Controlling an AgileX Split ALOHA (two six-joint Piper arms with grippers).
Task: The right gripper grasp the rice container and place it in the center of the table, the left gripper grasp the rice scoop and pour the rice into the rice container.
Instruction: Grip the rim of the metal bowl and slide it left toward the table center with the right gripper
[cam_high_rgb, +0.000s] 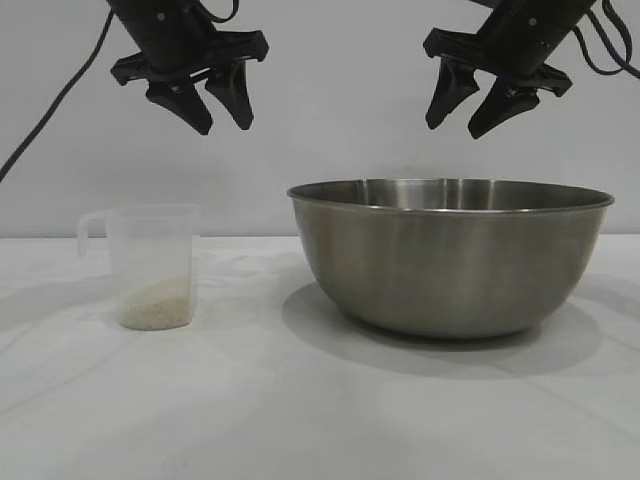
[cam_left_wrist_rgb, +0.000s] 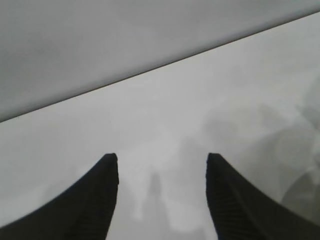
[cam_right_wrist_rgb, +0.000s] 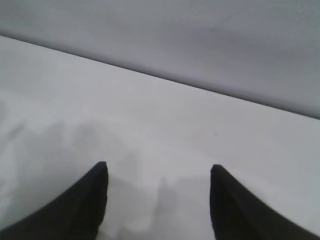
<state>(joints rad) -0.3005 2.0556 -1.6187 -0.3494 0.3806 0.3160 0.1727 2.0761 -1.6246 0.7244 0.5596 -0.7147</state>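
open room btwn scoop (cam_high_rgb: 152, 266) & bowl (cam_high_rgb: 450, 255)

The right hand (cam_right_wrist_rgb: 157, 172) shows only as two black, tapering fingers (cam_right_wrist_rgb: 85, 205) that stand apart with bare white worktop (cam_right_wrist_rgb: 165, 125) showing between them and nothing held in the gap. Soft grey shadows lie on the worktop around and between the fingertips. Beyond them the worktop runs to a straight dark edge that crosses the view at a slant, and past that edge there is only a plain grey wall (cam_right_wrist_rgb: 190, 40).
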